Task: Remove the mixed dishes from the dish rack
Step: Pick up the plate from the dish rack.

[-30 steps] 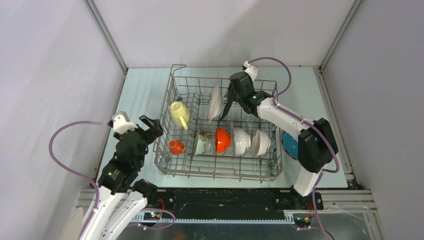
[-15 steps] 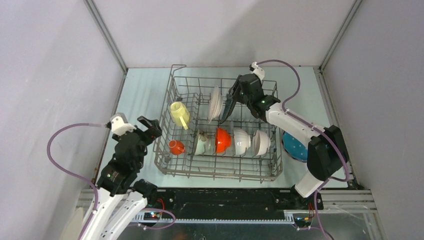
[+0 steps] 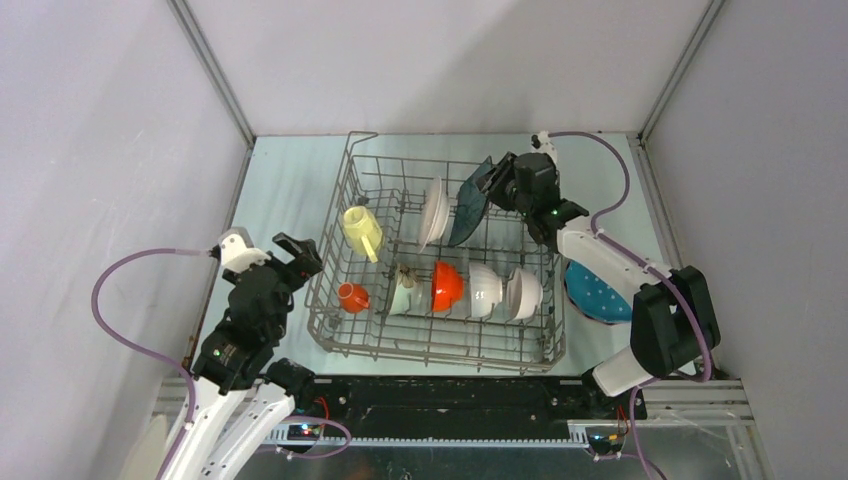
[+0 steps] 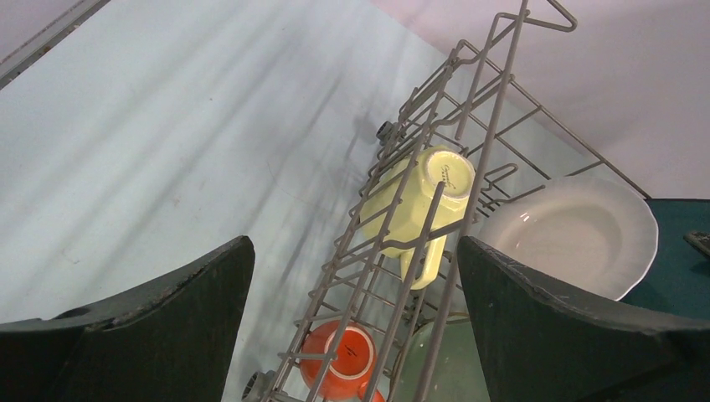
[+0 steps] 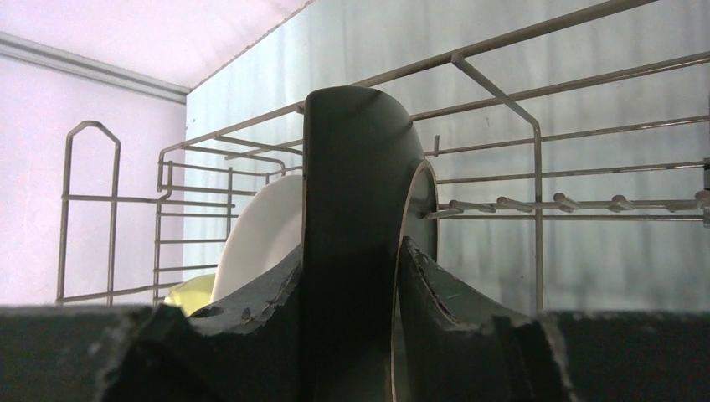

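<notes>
**rackwatcher:** So why are we gripping the dark plate (image 3: 466, 208) by its top edge and not lower down?

**tine_time:** Probably because it's the only bit we can reach. It stands on edge in the back row of the dish rack (image 3: 440, 347), upper middle of the overhead frame, with the white plate (image 3: 433, 208) just beside it on the left. The right gripper (image 3: 491, 178) is pinching the rim. In the wrist view we see it wedged between both fingers (image 5: 452, 327). We can't tell whether it's clear of the tines yet.

**rackwatcher:** And the left gripper (image 4: 353, 243)?

**tine_time:** Spread wide and holding nothing, it hangs outside the rack's left wall, lower left of the overhead frame. We reckon it waits there because the yellow cup (image 4: 423, 205) and orange mug (image 4: 339, 368) are the closest pieces on that side.

**rackwatcher:** Where do we put the plate?

**tine_time:** Our bet is next to the blue plate (image 3: 592, 298), which lies on the table (image 3: 290, 180) right of the rack. The bowls (image 3: 485, 288) in the front row are untouched, so we're early in the job.
</notes>
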You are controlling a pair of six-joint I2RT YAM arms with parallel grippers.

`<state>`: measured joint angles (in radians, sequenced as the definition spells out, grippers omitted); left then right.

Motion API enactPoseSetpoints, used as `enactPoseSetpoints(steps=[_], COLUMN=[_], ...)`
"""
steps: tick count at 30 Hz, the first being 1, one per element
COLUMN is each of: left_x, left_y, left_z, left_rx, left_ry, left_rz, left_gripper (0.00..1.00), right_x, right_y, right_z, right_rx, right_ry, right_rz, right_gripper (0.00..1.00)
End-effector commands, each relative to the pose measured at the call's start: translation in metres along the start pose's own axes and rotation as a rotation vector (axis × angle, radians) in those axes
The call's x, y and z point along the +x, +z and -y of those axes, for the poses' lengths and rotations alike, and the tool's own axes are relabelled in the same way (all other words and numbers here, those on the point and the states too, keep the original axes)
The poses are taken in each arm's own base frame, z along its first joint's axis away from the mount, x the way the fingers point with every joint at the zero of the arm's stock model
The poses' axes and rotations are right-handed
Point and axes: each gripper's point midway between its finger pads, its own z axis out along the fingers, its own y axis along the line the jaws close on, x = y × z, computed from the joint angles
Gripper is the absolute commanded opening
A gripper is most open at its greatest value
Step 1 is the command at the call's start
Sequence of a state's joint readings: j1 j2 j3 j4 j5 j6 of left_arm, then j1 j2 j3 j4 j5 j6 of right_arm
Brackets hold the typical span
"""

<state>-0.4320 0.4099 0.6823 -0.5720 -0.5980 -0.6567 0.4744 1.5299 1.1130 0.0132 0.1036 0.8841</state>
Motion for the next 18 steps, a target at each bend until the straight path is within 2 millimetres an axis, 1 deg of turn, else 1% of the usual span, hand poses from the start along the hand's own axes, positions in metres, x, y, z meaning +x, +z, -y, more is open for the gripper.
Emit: enactPoseSetpoints(steps=[1,6,8,9,10,11,12,13,14,15,16,18], left_x=[-0.001,0.000,-0.001,-0.001,-0.001,-0.001,-0.002,-0.002,-0.002,-0.002,-0.001,-0.001], left_y=[0.000,0.001,0.001,0.001,0.001,0.001,0.001,0.001,0.001,0.001,0.002,0.003], left_z=[-0.002,-0.002,-0.002,-0.003,-0.004,-0.004,-0.005,-0.005,-0.005,-0.005,-0.005,-0.005], left_rx=[-0.006,-0.008,-0.015,-0.019,-0.023,-0.026,-0.028,-0.029,-0.032,-0.031,-0.031,-0.032], left_ry=[-0.023,-0.022,-0.019,-0.017,-0.016,-0.015,-0.016,-0.017,-0.017,-0.017,-0.017,-0.013], left_rz=[0.013,0.012,0.013,0.011,0.012,0.012,0.015,0.018,0.019,0.020,0.020,0.017], left_gripper=[0.98,0.98,0.98,0.98,0.98,0.98,0.98,0.98,0.98,0.98,0.98,0.98], right_x=[-0.072,-0.079,-0.076,-0.068,-0.068,-0.054,-0.051,-0.037,-0.027,-0.021,-0.014,-0.006], right_y=[-0.058,-0.066,-0.065,-0.059,-0.058,-0.050,-0.048,-0.043,-0.041,-0.037,-0.037,-0.034], right_z=[-0.106,-0.107,-0.105,-0.095,-0.093,-0.075,-0.068,-0.049,-0.035,-0.023,-0.011,0.005], right_rx=[-0.406,-0.437,-0.437,-0.397,-0.379,-0.307,-0.277,-0.209,-0.156,-0.118,-0.071,-0.007], right_ry=[0.109,0.103,0.061,0.018,-0.008,-0.071,-0.102,-0.152,-0.174,-0.212,-0.228,-0.265], right_rz=[0.168,0.175,0.159,0.132,0.122,0.074,0.058,0.007,-0.040,-0.063,-0.098,-0.129], right_gripper=[0.00,0.00,0.00,0.00,0.00,0.02,0.03,0.03,0.04,0.06,0.09,0.13])
